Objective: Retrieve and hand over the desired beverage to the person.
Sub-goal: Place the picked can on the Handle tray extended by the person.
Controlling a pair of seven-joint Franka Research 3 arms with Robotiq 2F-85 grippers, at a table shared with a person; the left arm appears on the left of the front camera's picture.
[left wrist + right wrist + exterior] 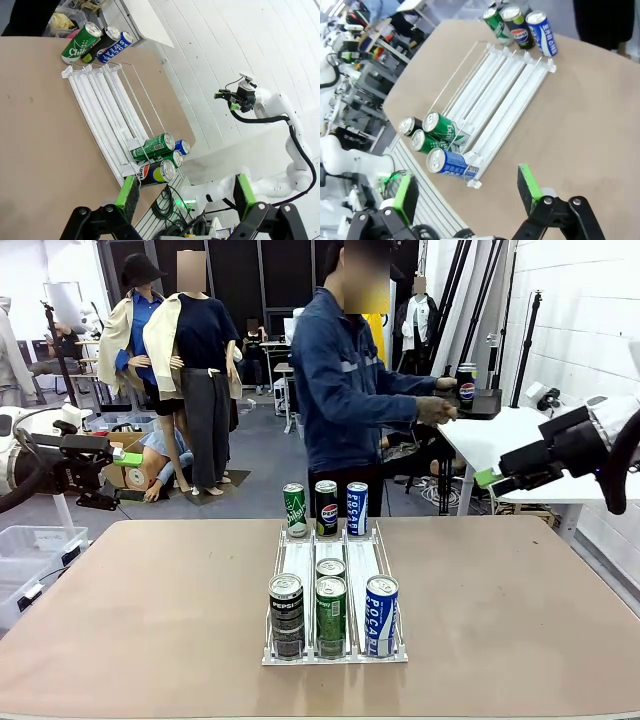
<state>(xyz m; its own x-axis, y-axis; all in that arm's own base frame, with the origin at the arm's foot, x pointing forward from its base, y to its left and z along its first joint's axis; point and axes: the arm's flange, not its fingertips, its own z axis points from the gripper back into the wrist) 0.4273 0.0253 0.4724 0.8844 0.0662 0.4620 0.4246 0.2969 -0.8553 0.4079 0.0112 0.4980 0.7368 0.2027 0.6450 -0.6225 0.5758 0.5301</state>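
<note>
Pepsi can [466, 384] stands upright in the person's hand [437, 406].

White brick wall [570, 300], grey floor [265, 455], white side table [500, 435].

Table [520, 620]: matt brown board, smooth. Rack [300, 562]: clear glossy plastic, white lanes. Cans [381, 615]: glossy printed metal. Person's jacket [340, 390]: blue denim cloth. Finger pads [528, 182]: matt green.
</note>
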